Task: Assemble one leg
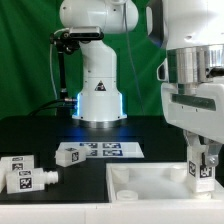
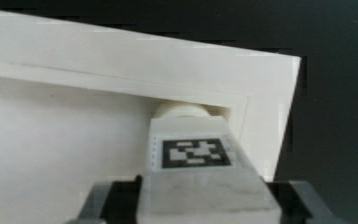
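My gripper (image 1: 203,160) is shut on a white leg (image 1: 203,172) with a black-and-white tag and holds it upright over the near right corner of the large flat white slab (image 1: 140,180). In the wrist view the leg (image 2: 201,150) sits between my dark fingers (image 2: 115,200), and its far end meets a round corner socket (image 2: 181,106) of the slab (image 2: 105,70). Whether the leg is seated in the socket I cannot tell. Three more white tagged legs (image 1: 27,172) lie on the black table at the exterior view's left.
The marker board (image 1: 100,151) lies flat on the table behind the slab. The arm's white base (image 1: 98,95) stands at the back in front of a green curtain. The slab's raised rim (image 1: 150,171) runs round a shallow recess.
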Robot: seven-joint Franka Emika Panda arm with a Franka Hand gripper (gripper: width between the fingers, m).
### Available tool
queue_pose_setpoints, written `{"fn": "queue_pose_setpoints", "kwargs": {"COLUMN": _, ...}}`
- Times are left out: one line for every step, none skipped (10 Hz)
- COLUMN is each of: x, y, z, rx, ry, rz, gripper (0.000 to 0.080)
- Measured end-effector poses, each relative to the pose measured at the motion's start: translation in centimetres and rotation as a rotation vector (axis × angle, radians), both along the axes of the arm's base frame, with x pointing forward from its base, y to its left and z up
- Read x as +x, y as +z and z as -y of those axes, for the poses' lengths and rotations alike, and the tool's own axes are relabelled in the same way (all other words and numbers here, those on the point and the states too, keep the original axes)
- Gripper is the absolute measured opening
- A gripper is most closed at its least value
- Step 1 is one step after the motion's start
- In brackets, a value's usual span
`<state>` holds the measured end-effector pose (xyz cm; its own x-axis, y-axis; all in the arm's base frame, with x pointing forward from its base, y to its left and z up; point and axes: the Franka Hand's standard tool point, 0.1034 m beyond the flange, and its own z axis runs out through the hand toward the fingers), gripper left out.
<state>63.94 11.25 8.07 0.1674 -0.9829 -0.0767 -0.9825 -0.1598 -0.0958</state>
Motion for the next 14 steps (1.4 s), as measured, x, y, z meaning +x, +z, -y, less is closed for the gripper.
{"fn": "queue_pose_setpoints", "kwargs": {"x": -0.01, "y": -0.03, "z": -0.02, "rx": -0.003, "ry": 0.039, "rz": 0.003, "gripper": 0.0386}}
{"fn": "queue_pose_setpoints", "kwargs": {"x": -0.08, "y": -0.07, "z": -0.02, "rx": -0.012, "ry": 0.092, "rz": 0.004, "gripper": 0.0386}}
{"fn": "queue_pose_setpoints", "kwargs": {"x": -0.14, "y": -0.08, "z": 0.05, "rx": -0.039, "ry": 0.294, "rz": 0.012, "gripper": 0.0535}}
{"fn": "queue_pose_setpoints", "kwargs": {"x": -0.03, "y": -0.06, "z": 0.26, "rx": -0.057, "ry": 0.501, "rz": 0.031, "gripper": 0.0615}}
{"fn": "queue_pose_setpoints", "kwargs": {"x": -0.06, "y": -0.09, "z": -0.08, "rx": -0.076, "ry": 0.703, "rz": 0.044, "gripper": 0.0639}}
{"fn": "queue_pose_setpoints", "kwargs": {"x": -0.14, "y": -0.13, "z": -0.38, "rx": -0.083, "ry": 0.797, "rz": 0.051, "gripper": 0.0639}}
{"fn": "queue_pose_setpoints", "kwargs": {"x": -0.09, "y": -0.12, "z": -0.2, "rx": -0.088, "ry": 0.867, "rz": 0.057, "gripper": 0.0648}}
{"fn": "queue_pose_setpoints", "kwargs": {"x": -0.08, "y": -0.13, "z": -0.1, "rx": -0.096, "ry": 0.944, "rz": 0.063, "gripper": 0.0648}}
{"fn": "queue_pose_setpoints", "kwargs": {"x": -0.08, "y": -0.15, "z": -0.06, "rx": -0.105, "ry": 1.038, "rz": 0.069, "gripper": 0.0649}}
{"fn": "queue_pose_setpoints", "kwargs": {"x": -0.08, "y": -0.24, "z": -0.04, "rx": -0.134, "ry": 1.216, "rz": 0.071, "gripper": 0.0649}}
{"fn": "queue_pose_setpoints", "kwargs": {"x": -0.08, "y": -0.32, "z": -0.18, "rx": -0.152, "ry": 1.329, "rz": 0.075, "gripper": 0.0649}}
{"fn": "queue_pose_setpoints", "kwargs": {"x": -0.05, "y": -0.39, "z": -0.26, "rx": -0.156, "ry": 1.365, "rz": 0.082, "gripper": 0.0649}}
{"fn": "queue_pose_setpoints", "kwargs": {"x": -0.04, "y": -0.38, "z": -0.23, "rx": -0.155, "ry": 1.344, "rz": 0.081, "gripper": 0.0637}}
{"fn": "queue_pose_setpoints", "kwargs": {"x": -0.04, "y": -0.38, "z": -0.22, "rx": -0.155, "ry": 1.344, "rz": 0.081, "gripper": 0.0438}}
